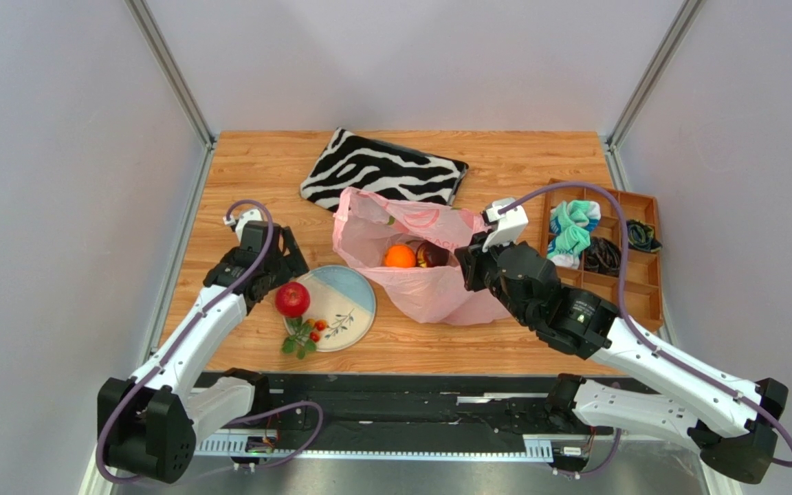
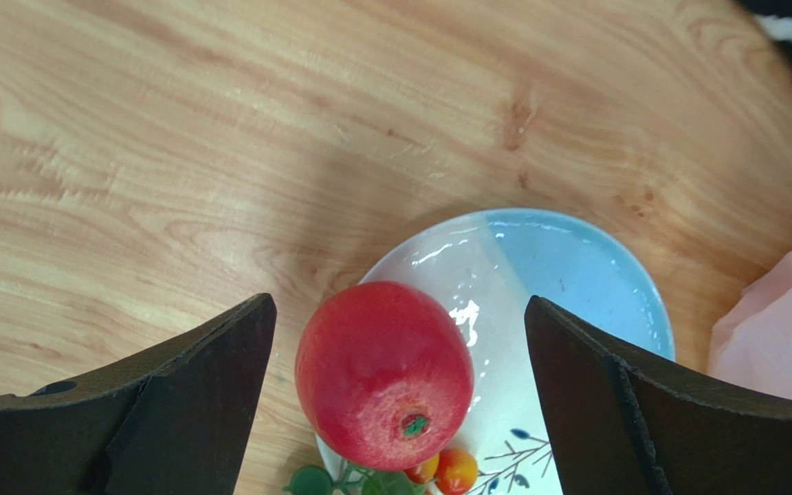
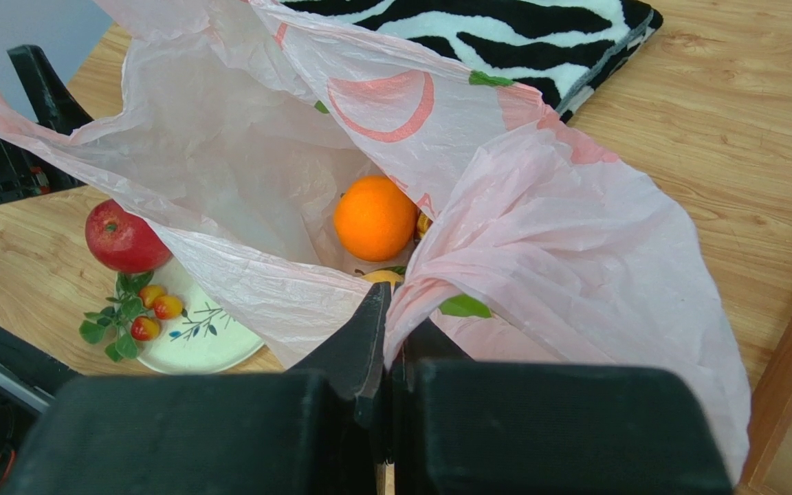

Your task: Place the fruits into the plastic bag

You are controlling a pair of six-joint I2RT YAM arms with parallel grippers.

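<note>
The pink plastic bag lies open in the middle of the table. An orange and a dark maroon fruit sit inside it; the orange also shows in the right wrist view. My right gripper is shut on the bag's rim and holds it up. A red apple rests on the left edge of the plate, with a leafy berry sprig beside it. My left gripper is open, its fingers still above and short of the apple without touching it.
A zebra-striped pouch lies behind the bag. A brown divided tray with cloth and cables stands at the right. The table's walls rise on both sides.
</note>
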